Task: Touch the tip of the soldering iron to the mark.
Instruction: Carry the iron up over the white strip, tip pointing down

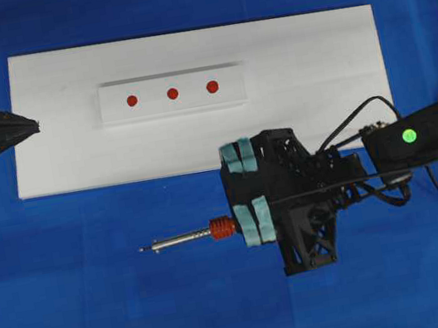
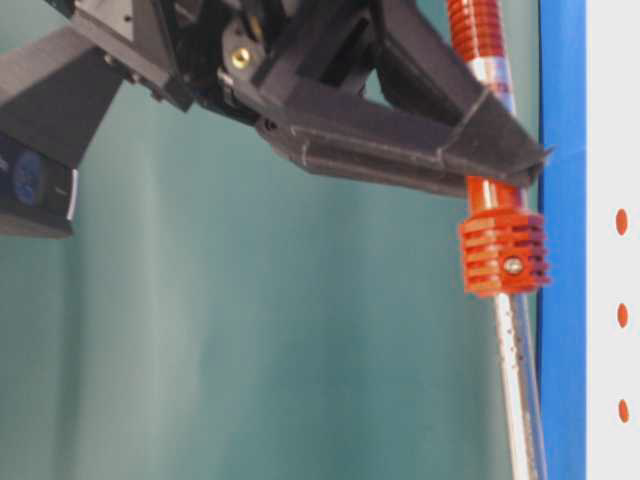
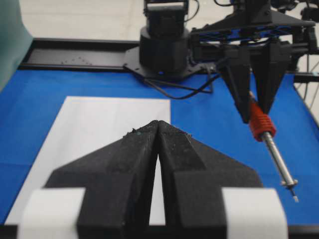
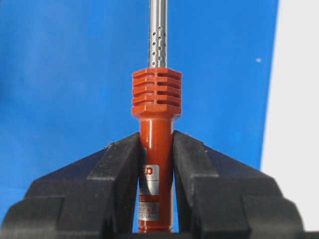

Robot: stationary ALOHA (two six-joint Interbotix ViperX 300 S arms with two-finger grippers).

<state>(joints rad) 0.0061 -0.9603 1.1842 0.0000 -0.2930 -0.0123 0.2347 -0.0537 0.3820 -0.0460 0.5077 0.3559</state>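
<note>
Your right gripper [image 4: 156, 154] is clamped on the soldering iron [image 4: 156, 149]: the right wrist view shows both black fingers [image 4: 119, 169] pressed against the red-orange handle just behind the ribbed collar, with a label on the handle between them. That view cuts off the shaft before its end, so you cannot find the tip there. The left wrist view gives you what it lacks: the whole silver shaft slanting down out of the fingers, ending in the tip [image 3: 295, 198], which hangs clear above the blue cloth [image 3: 209, 124].

From overhead, you see the iron lying level, pointing away from the gripper toward the left, its tip [image 1: 142, 249] over blue cloth and short of the white board [image 1: 317, 97]. The mark [image 1: 172, 93], middle of three red dots on the raised white strip [image 1: 113, 106], sits well apart from the tip, off to the side of the iron's line, on the board. This view shows all three dots in a row with the tool; the table-level view shows three dots at its right edge, beside the shaft.

Your right arm reaches in from the right edge, wrist bent, black cord trailing back along it.

Your left gripper [image 3: 158, 124] rests at the board's left end, fingers closed together, holding nothing.
</note>
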